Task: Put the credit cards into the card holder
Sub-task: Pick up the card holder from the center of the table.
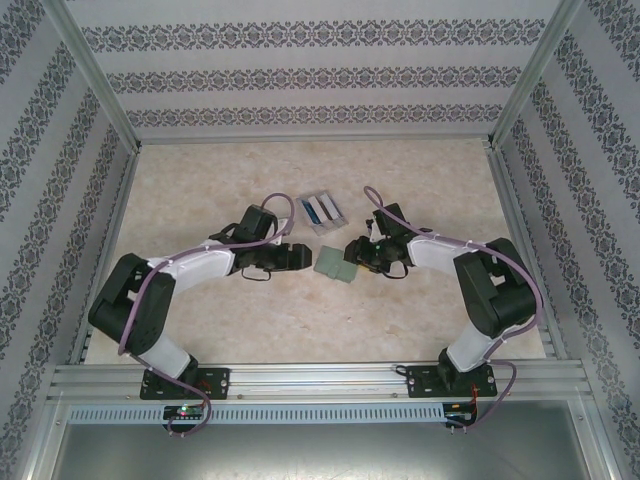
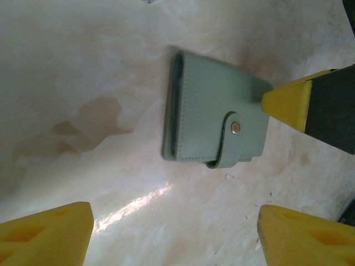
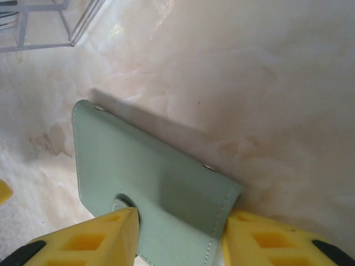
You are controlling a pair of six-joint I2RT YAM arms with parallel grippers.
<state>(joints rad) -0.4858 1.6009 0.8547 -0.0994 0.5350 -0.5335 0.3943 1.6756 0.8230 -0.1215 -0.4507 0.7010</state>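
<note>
The card holder [image 1: 336, 264] is a pale grey-green wallet lying snapped shut on the table between my two grippers. The left wrist view has it [image 2: 213, 113] ahead of my left gripper [image 2: 175, 238], which is open with bare table between its fingers. My right gripper [image 3: 177, 244] has the card holder [image 3: 161, 183] between its yellow fingers, one fingertip [image 3: 260, 235] against its stitched edge and the other by the snap tab. One right fingertip [image 2: 285, 102] touches the wallet's corner. The credit cards [image 1: 322, 210] stand in a clear tray behind.
The clear plastic tray [image 1: 311, 222] sits just behind the wallet at mid-table; its corner [image 3: 72, 33] shows at the upper left of the right wrist view. Patterned walls and metal rails enclose the table on three sides.
</note>
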